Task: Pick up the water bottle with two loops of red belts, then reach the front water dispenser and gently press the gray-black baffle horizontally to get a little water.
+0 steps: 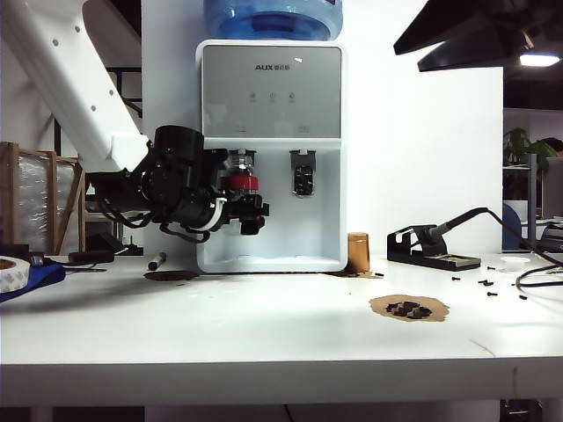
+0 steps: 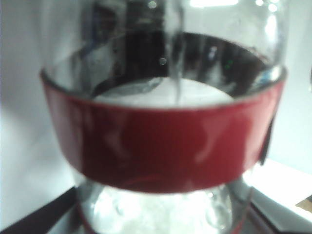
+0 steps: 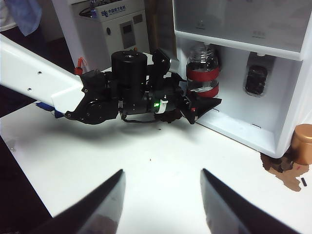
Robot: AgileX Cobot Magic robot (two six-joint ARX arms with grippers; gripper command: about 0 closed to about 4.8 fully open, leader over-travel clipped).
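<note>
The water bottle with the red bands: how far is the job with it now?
Done: the left gripper is shut on the small clear glass water bottle with two red bands and has it lifted inside the white water dispenser bay. In hand: the bottle stands at the left gray-black baffle, which it hides; whether it presses, I cannot tell. Left: a little water, no stream visible. The right gripper hangs open above the table.

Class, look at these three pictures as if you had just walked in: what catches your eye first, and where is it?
First, the red-banded water bottle, shut in the left end effector and held up inside the bay of the white water dispenser, at its left tap. Next, the big blue jug on top of the dispenser. The right end effector hangs open over the white table, away from the dispenser.
</note>
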